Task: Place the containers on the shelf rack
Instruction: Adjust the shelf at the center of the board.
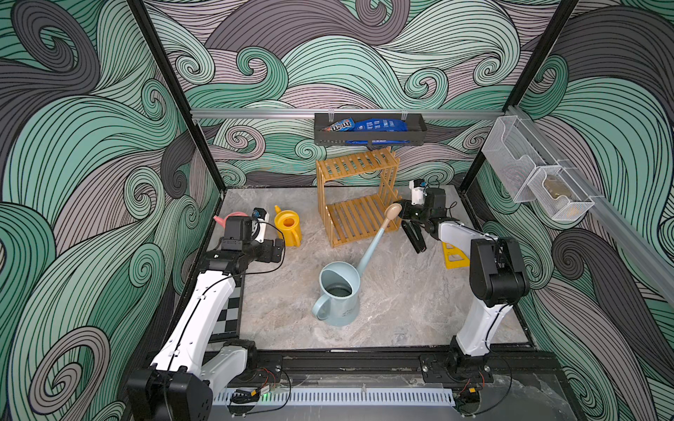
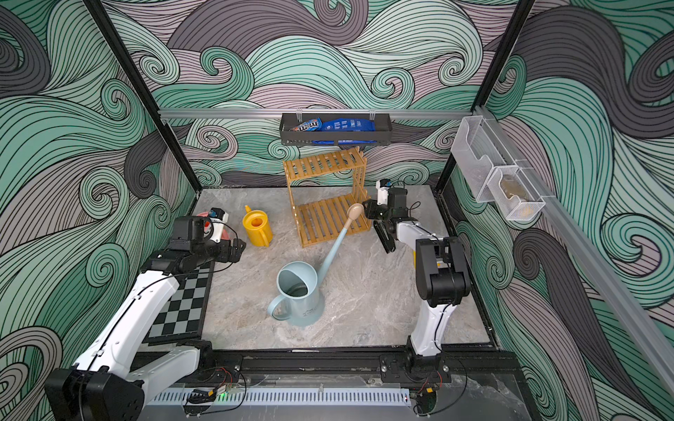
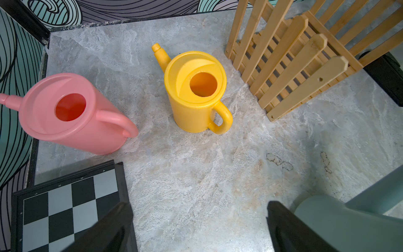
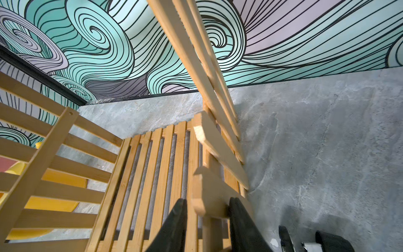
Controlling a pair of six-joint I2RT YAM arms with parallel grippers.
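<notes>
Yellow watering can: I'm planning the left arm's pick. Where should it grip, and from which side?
Probably the loop handle of the yellow watering can, approached from the robot's side by the open left gripper. The can stands upright, handle facing the robot, spout pointing away, so the handle is the narrow, unobstructed part.

Bright, even light from above. Soft shadows lie beside the pink plastic watering can [image 3: 72, 113] on the grey marbled desk [image 3: 196, 185]. Wrist views bend at edges.
</notes>
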